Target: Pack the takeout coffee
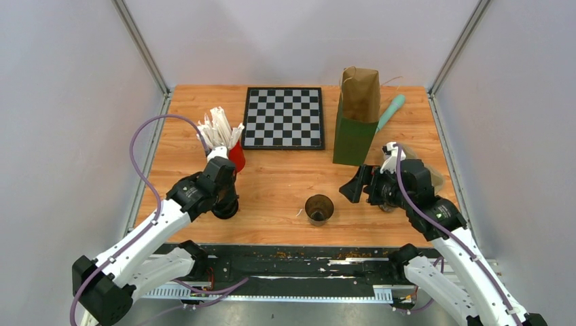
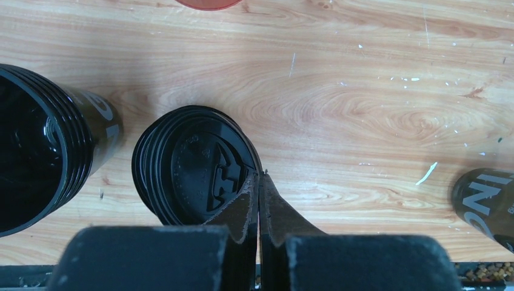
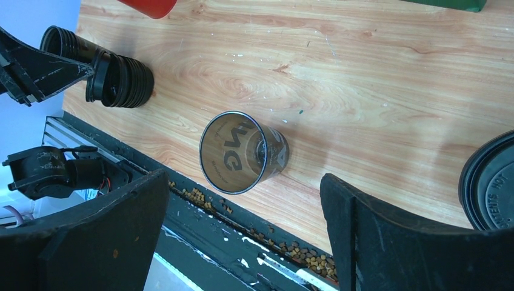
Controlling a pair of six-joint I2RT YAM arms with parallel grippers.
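Note:
A dark brown coffee cup with white lettering stands open, without a lid, near the front edge; it also shows in the right wrist view. A stack of black lids stands at front left, beside a stack of black cups. My left gripper is shut, pinching the right rim of the top lid; in the top view it sits over the stack. My right gripper is open and empty, right of the open cup and above the front edge. A coffee cup with a black lid on stands at its right.
A paper bag, green outside and brown inside, stands at the back right. A red cup of white wrapped straws stands just behind my left gripper. A chessboard lies at the back centre, a teal object beside the bag.

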